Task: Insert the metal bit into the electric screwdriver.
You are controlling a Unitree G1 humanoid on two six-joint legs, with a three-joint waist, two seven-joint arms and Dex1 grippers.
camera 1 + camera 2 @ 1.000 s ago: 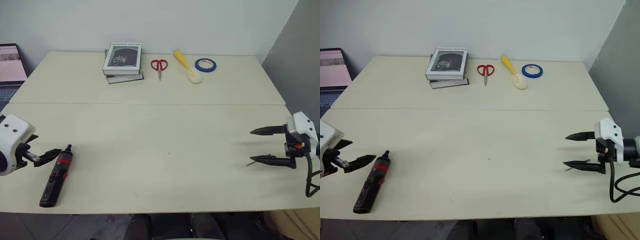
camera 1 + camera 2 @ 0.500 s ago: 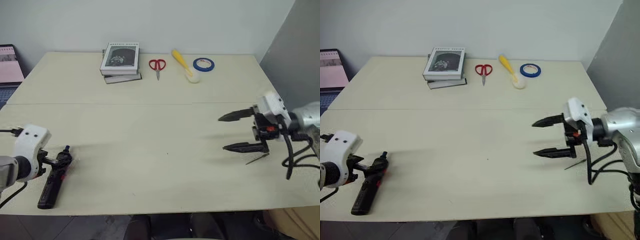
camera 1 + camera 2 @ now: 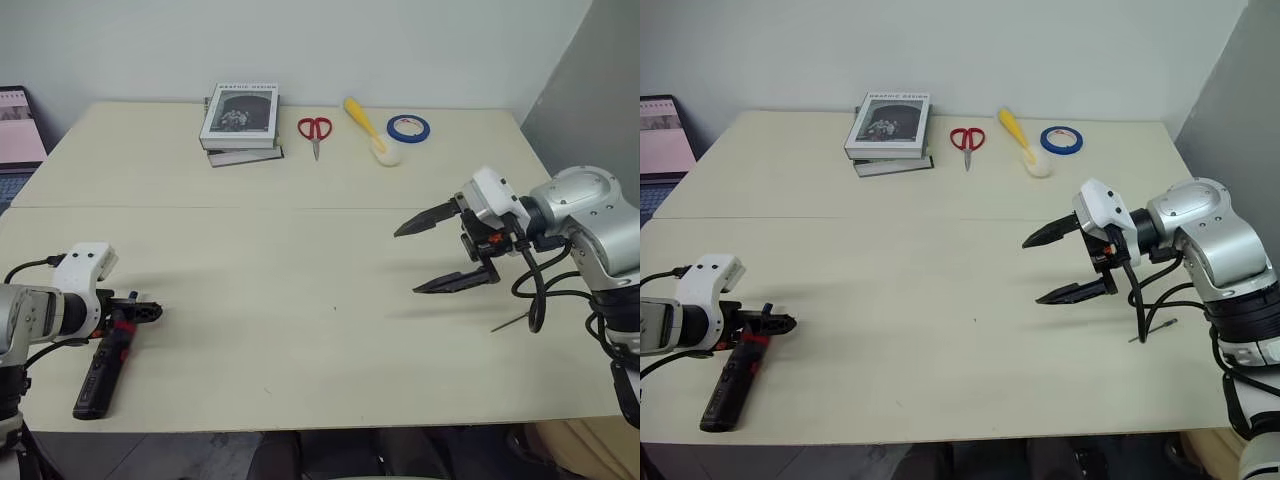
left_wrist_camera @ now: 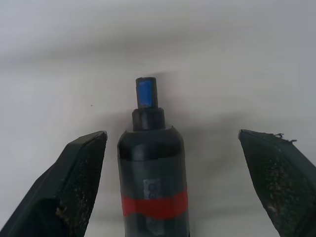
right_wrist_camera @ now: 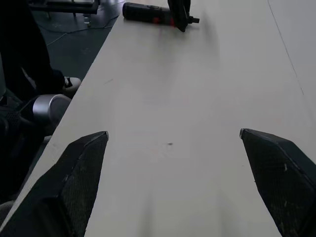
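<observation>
Bench (image 3: pixel 300 270): we see a pale cream top made of two boards that meet along a straight seam running side to side.
Room: we see a plain light wall behind the bench, a grey panel at the right, and a laptop (image 3: pixel 18 125) past the far left corner.
Far edge items: we note a stack of books (image 3: pixel 240 122), red-handled scissors (image 3: pixel 316 132), a yellow-handled brush (image 3: pixel 372 132) and a blue tape roll (image 3: pixel 409 128), all well apart from both arms.
Electric screwdriver (image 3: pixel 104 362): it lies flat near the front left edge, tapered tip pointing away from the robot.
Left hand (image 4: pixel 173 143): we see it released, fingers spread either side of the screwdriver's tip end without touching it.
Metal bit (image 3: pixel 1152 331): it lies on the bench near the right front, just beside the right arm's cable.
Right hand (image 3: pixel 432 255): we see it released and empty, above the bench, pointing toward the left.
</observation>
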